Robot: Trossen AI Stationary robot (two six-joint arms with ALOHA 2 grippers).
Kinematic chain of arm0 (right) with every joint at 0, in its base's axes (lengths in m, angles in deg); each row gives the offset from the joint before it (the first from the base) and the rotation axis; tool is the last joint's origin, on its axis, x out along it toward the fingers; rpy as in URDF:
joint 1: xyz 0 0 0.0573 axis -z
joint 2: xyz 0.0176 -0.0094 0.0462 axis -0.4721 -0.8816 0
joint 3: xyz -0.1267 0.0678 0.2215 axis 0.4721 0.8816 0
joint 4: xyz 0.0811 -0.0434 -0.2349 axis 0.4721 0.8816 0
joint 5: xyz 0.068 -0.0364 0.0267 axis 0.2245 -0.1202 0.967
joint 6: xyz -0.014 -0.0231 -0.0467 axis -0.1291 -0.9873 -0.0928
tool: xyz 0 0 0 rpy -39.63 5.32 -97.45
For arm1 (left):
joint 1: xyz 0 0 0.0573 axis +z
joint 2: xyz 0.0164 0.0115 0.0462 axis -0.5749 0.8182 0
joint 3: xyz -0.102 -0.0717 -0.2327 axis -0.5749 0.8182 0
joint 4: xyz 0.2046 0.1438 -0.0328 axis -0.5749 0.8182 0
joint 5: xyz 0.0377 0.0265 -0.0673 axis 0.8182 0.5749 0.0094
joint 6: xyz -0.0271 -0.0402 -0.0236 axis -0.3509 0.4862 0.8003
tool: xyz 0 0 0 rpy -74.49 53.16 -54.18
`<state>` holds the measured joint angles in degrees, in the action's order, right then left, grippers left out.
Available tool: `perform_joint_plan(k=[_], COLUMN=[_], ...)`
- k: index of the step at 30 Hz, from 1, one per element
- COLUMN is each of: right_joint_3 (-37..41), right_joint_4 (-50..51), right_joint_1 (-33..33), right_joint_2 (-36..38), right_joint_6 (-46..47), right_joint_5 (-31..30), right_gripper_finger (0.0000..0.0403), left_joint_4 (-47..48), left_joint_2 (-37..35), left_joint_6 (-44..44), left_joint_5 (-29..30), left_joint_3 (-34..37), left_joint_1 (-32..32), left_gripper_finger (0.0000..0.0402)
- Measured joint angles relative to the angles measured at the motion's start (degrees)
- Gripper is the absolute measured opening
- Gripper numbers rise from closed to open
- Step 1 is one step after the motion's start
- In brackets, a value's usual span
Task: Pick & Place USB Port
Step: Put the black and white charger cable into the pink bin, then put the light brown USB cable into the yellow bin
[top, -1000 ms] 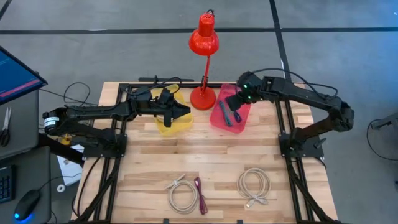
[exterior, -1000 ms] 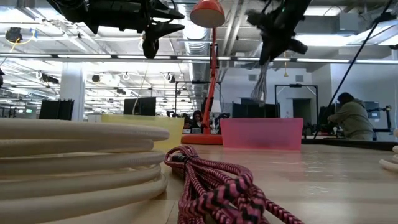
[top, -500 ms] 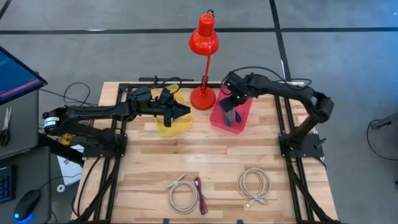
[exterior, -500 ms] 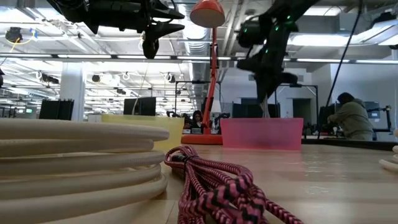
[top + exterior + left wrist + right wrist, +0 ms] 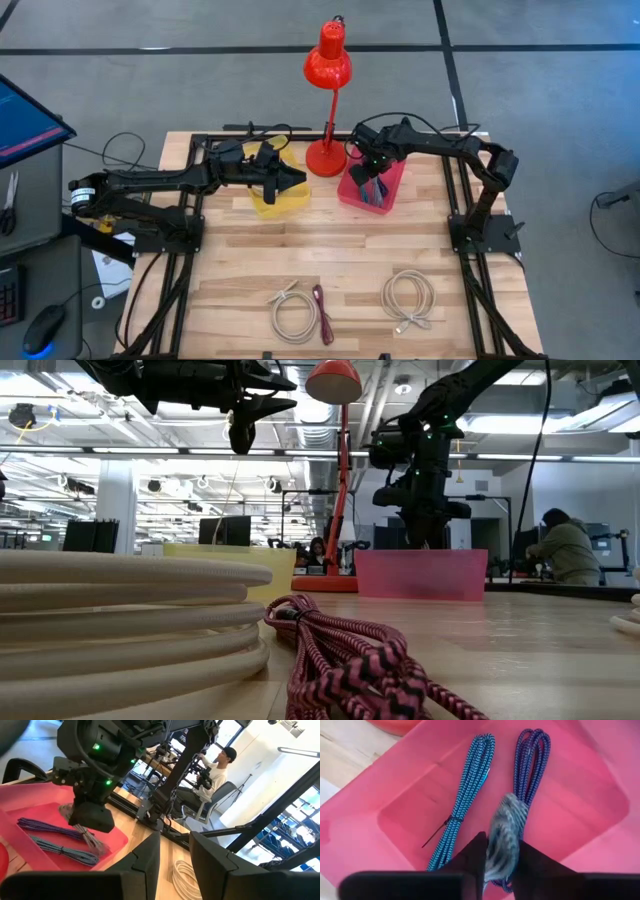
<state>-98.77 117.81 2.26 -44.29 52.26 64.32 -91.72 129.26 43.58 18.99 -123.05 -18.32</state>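
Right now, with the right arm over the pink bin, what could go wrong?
The right gripper holds a grey cable above the pink bin. Its loose end might drape over the rim. Going lower could press the two cables already inside.

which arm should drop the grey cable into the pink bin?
Right. Its claw already grips the grey braided cable directly above the pink plastic bin. The left claw hangs over the yellow bin.

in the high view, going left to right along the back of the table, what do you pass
left end effector over the yellow bin → red lamp → right end effector over the pink bin
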Motion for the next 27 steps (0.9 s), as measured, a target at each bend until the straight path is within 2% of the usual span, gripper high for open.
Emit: perform_joint_plan(k=[4, 8, 16, 20, 27], right_joint_3=[0.02, -0.25, -3.58, -3.89, -3.89], right_joint_4=[0.11, 0.45, 2.69, 3.17, 3.33], right_joint_1=[-0.32, -0.28, -1.14, -2.96, -10.24], right_joint_2=[0.38, 1.50, 4.55, 8.49, 17.98], right_joint_6=[0.00, 0.02, 0.71, 3.38, 6.69], right_joint_5=[0.00, 0.00, -0.05, -0.58, -13.29], right_gripper_finger=[0.0092, 0.0105, 0.0097, 0.0086, 0.0071], left_joint_4=[0.15, 0.18, 0.31, 0.55, 0.66], left_joint_2=[0.00, 0.00, 0.00, 0.00, 0.00], left_joint_6=[0.00, 0.00, 0.01, 0.02, 0.00], left_joint_5=[0.00, 0.00, -0.02, -1.44, -2.78], left_joint_3=[0.00, 0.00, 0.00, 0.00, 0.00], left_joint_1=[0.01, 0.01, 0.00, 0.00, 0.00], left_gripper_finger=[0.0104, 0.0104, 0.0104, 0.0104, 0.0104])
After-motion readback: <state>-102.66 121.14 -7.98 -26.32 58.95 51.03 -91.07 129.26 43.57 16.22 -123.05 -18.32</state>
